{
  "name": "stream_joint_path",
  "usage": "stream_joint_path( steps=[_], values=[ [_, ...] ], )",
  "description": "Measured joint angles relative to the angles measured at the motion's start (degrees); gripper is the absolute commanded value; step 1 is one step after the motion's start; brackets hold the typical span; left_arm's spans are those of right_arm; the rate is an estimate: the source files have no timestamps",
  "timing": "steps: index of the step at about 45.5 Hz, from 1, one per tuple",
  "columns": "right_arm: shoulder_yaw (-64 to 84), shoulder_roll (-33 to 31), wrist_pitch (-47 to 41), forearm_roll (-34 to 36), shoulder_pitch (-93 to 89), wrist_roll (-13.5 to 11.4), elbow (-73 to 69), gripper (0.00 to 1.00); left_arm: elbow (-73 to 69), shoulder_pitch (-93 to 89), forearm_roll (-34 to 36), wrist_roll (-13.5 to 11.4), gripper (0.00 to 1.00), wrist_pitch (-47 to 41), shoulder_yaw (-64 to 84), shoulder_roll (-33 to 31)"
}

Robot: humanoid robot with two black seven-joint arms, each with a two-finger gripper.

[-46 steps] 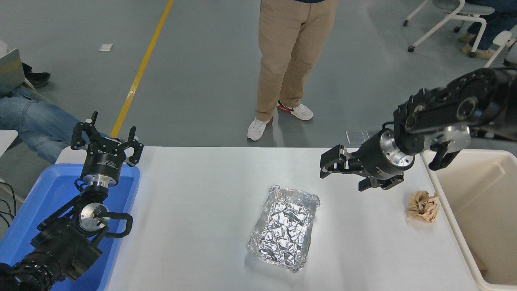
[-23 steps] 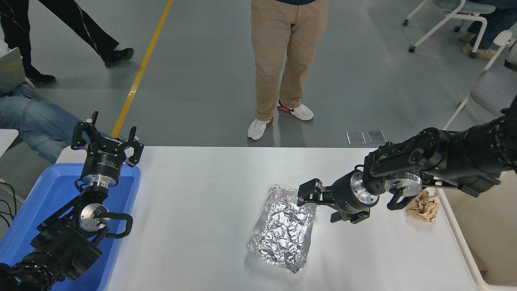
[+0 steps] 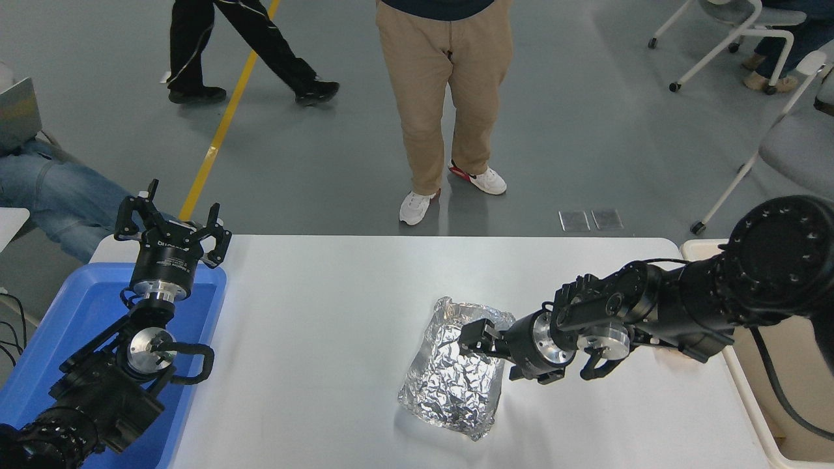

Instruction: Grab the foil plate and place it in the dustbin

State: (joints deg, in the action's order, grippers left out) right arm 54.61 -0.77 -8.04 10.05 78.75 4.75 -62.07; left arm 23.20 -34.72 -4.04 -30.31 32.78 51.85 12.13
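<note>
The foil plate (image 3: 453,381) is a shiny crinkled silver tray lying on the white table (image 3: 313,312), a little right of its middle. My right gripper (image 3: 474,339) reaches in low from the right. Its open fingers are at the plate's far right part, by the right rim, with nothing held. The cream dustbin (image 3: 778,449) stands off the table's right end, mostly hidden behind my right arm. My left gripper (image 3: 172,225) is parked open above the blue tub at the lower left.
A blue plastic tub (image 3: 71,319) sits at the table's left end under the left arm. A person in tan trousers (image 3: 443,98) stands at the far side, and another person (image 3: 247,45) walks behind. Chairs stand at the upper right.
My right arm has swung down and to the left, from above the table's right side to the foil plate's right rim. The tan paper wad is now hidden behind the arm. A person walked in behind.
</note>
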Motion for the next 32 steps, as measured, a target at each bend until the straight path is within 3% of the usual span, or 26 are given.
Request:
stream_joint_path(
  steps=[8,16,23,32],
  values=[
    [0.2,0.4,1.6,-0.5,-1.8,0.1,1.4,0.96,0.0,0.0,0.0,0.0,0.99,0.0,0.0,0.0],
    [0.5,0.6,3.6,-2.7,-3.3,0.1,2.2,0.85,0.0,0.0,0.0,0.0,0.99,0.0,0.0,0.0],
    [0.7,0.7,5.0,-4.9,-4.2,0.1,2.5,0.65,0.0,0.0,0.0,0.0,0.99,0.0,0.0,0.0],
    [1.3,0.7,5.7,-6.4,-5.0,0.1,2.7,0.26,0.0,0.0,0.0,0.1,0.99,0.0,0.0,0.0]
  ],
)
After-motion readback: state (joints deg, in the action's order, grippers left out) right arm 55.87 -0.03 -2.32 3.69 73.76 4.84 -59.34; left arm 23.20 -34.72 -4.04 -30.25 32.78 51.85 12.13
